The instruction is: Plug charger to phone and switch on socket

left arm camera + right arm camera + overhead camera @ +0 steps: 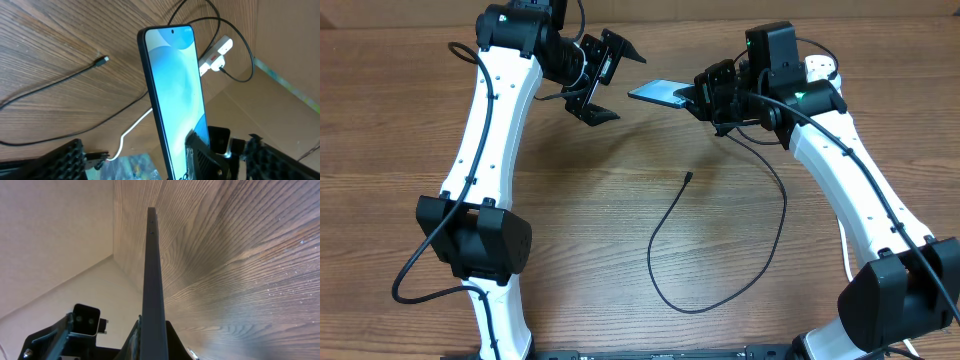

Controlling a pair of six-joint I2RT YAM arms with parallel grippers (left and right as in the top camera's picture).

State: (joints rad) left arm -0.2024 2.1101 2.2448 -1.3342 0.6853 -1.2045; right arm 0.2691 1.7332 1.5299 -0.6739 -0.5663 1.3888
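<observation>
Glowing light-blue phone (175, 85), slim, dark-edged (punch-hole camera)

- One phone (175, 85), lit light blue, is counted.
- One charger (785, 210), a thin black cable, is counted.
- One socket (218, 52), a white block, is seen, with one thick white cord (133, 127).
- Two claws are counted: the left claw (623, 86) and the right claw (698, 96).
- One wooden surface (570, 210) is seen.

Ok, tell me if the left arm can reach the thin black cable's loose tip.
Probably yes: the left fingers stand open and empty, and the thin black cable's tip lies alone on the wooden table.
</observation>
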